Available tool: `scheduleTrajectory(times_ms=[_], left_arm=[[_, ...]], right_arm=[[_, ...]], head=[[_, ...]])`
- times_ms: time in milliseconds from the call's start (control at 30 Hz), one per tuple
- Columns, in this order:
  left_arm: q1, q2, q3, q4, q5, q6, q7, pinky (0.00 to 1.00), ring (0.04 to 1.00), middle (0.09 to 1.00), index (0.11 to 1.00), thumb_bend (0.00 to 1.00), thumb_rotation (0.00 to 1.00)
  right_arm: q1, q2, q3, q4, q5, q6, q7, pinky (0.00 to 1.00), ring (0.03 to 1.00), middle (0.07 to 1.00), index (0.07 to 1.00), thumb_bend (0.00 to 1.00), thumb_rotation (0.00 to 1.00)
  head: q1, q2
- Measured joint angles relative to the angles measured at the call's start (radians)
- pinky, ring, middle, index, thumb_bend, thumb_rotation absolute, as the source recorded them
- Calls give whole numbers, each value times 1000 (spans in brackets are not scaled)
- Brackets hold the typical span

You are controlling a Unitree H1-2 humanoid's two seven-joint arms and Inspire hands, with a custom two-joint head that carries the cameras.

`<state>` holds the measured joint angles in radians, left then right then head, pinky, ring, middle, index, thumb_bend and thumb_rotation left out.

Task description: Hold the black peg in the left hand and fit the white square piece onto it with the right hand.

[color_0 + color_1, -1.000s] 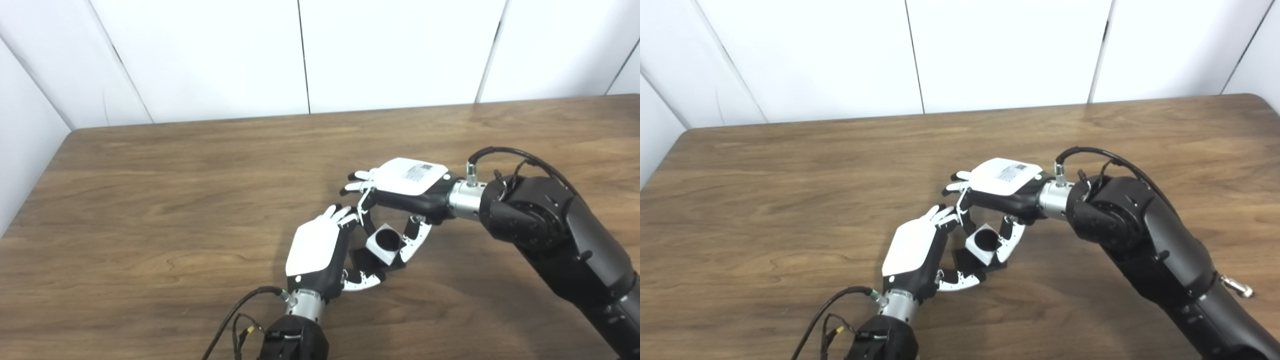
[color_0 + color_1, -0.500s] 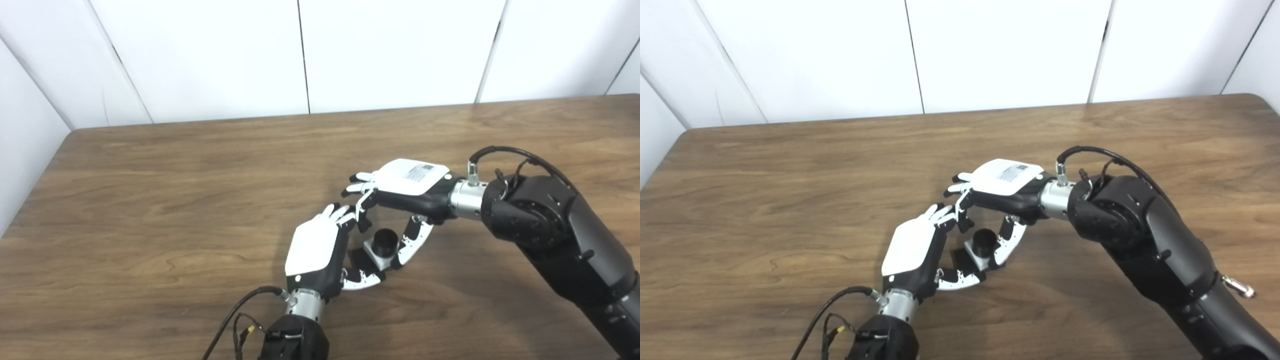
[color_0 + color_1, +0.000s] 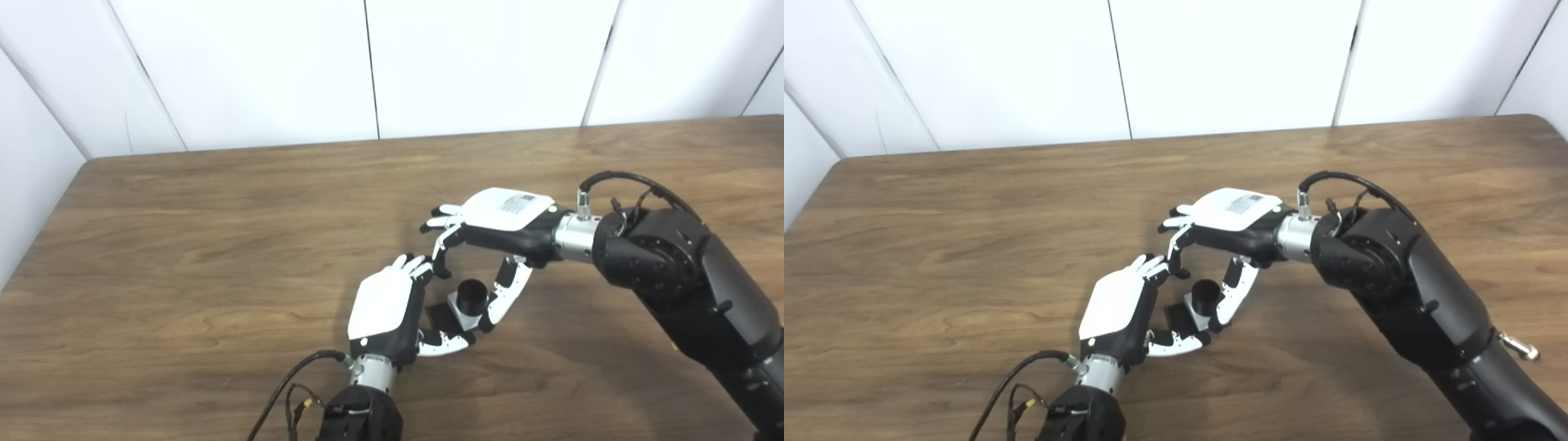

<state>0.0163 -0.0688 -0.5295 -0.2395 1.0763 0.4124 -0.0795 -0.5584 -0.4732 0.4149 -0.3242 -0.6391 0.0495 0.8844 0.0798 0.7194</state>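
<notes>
Since a second ago the white piece [image 3: 460, 305] has dropped down over the black peg [image 3: 471, 290], which now pokes through it, just beside the left hand [image 3: 392, 306] gripping the peg's base. Right hand [image 3: 490, 236] has lifted, fingers spread and loosening; fit looks done, release next.

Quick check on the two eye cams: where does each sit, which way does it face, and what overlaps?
Left eye view: on the head, looking down and forward over the table; both arms enter from the bottom, left hand and right hand sit right of centre.
Right eye view: beside it, a little to the right, same downward aim; the left hand and right hand appear further left in frame.
Shared: the black peg poking up through the white square piece, both hands, the white wall panels.
</notes>
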Motion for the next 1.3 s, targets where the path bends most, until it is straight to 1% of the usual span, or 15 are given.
scheduleTrajectory(times_ms=[200, 367, 500, 633, 767, 867, 1067, 1100, 1167, 1233, 1267, 1300], left_arm=[[2, -1, 10, -2, -10, 1, -9, 948, 969, 909, 759, 867, 237], [6, 0, 23, -11, -16, 1, -10, 942, 967, 909, 766, 871, 248], [17, 2, 41, -13, -22, -2, -3, 930, 959, 900, 771, 875, 266], [23, 3, 55, -18, -26, -6, 1, 935, 964, 903, 784, 872, 279], [28, 13, 72, -23, -42, -17, 1, 937, 967, 908, 801, 879, 302], [34, 18, 87, -39, -59, -23, 1, 937, 966, 909, 821, 894, 298], [40, 40, 115, -83, -94, -31, -8, 932, 962, 913, 862, 921, 289], [41, 41, 119, -88, -101, -31, -13, 933, 962, 915, 869, 924, 297], [45, 41, 127, -100, -120, -31, -23, 926, 962, 923, 894, 926, 344], [53, 39, 144, -130, -146, -25, -48, 907, 962, 928, 907, 924, 367], [56, 35, 157, -145, -164, -18, -54, 883, 958, 929, 913, 921, 393], [56, 34, 164, -150, -173, -16, -57, 863, 955, 932, 920, 915, 420]], right_arm=[[0, 1, -9, -13, -1, 14, 0, 927, 1000, 948, 691, 997, 368], [0, 2, -25, -17, -2, 18, 0, 909, 1000, 942, 685, 996, 362], [0, 1, -42, -24, 0, 21, 0, 921, 1000, 949, 692, 979, 361], [0, 0, -56, -35, 2, 53, 0, 905, 1000, 951, 698, 970, 359], [0, -6, -72, -38, 18, 65, 0, 902, 1000, 952, 701, 966, 360], [1, -12, -82, -42, 22, 87, 0, 912, 1000, 959, 708, 975, 373], [8, -35, -104, -48, 24, 121, 0, 911, 1000, 962, 739, 984, 357], [13, -36, -107, -48, 24, 128, 0, 907, 1000, 962, 754, 987, 360], [22, -36, -110, -48, 26, 134, 0, 881, 1000, 963, 790, 993, 370], [36, -36, -123, -48, 38, 140, -3, 852, 1000, 962, 808, 995, 376], [45, -36, -138, -48, 47, 145, -8, 826, 995, 959, 823, 995, 389], [49, -36, -144, -48, 50, 149, -10, 821, 992, 957, 837, 992, 400]], head=[[-9, -5], [-14, -8], [-17, -8], [-25, -6], [-31, -8], [-38, -9], [-48, -14], [-51, -14], [-52, -14], [-54, -12], [-58, -12], [-61, -12]])
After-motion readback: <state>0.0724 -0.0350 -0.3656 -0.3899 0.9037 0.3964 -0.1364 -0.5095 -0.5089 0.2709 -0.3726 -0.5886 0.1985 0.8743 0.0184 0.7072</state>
